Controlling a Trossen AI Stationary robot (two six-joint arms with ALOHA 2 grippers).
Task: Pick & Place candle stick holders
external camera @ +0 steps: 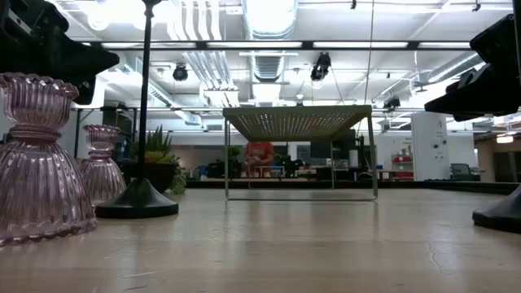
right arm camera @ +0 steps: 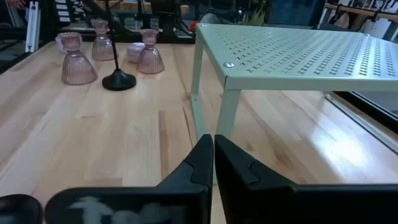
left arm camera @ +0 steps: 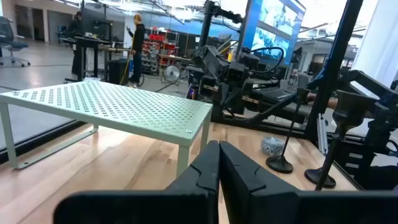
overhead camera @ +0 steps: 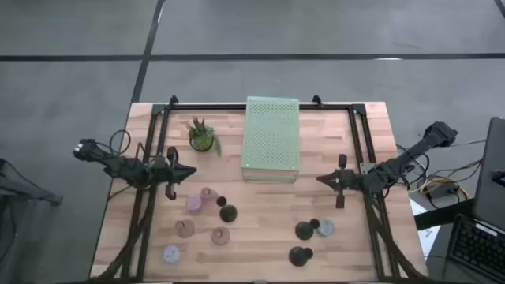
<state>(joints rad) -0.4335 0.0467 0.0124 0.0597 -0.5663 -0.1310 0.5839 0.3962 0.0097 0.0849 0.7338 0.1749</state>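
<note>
- Since neither arm carries anything, the left gripper [overhead camera: 192,172] and right gripper [overhead camera: 322,180] hang at matching spots on either side of the table [overhead camera: 260,237], tips pointing inward, which reads as a waiting pose before the first pick
- Both wrist views show the fingers pressed together tip to tip with nothing between them, left [left arm camera: 217,163] and right [right arm camera: 211,155], so each would have to spread before taking a stem
- Nearest the left gripper lies a loose cluster: pink glass holders [overhead camera: 194,203], a black holder [overhead camera: 228,213] and a lavender holder [overhead camera: 171,254], two of them touching or nearly touching
- Nearest the right gripper stand two black holders [overhead camera: 304,230] and a grey-blue holder [overhead camera: 324,228] that touches or nearly touches one of them
- Between the arms, at the table's far middle, the pale green perforated stand [overhead camera: 272,138] sits on legs, plausibly the place target
- A small potted plant [overhead camera: 201,136] stands just beside it
</note>
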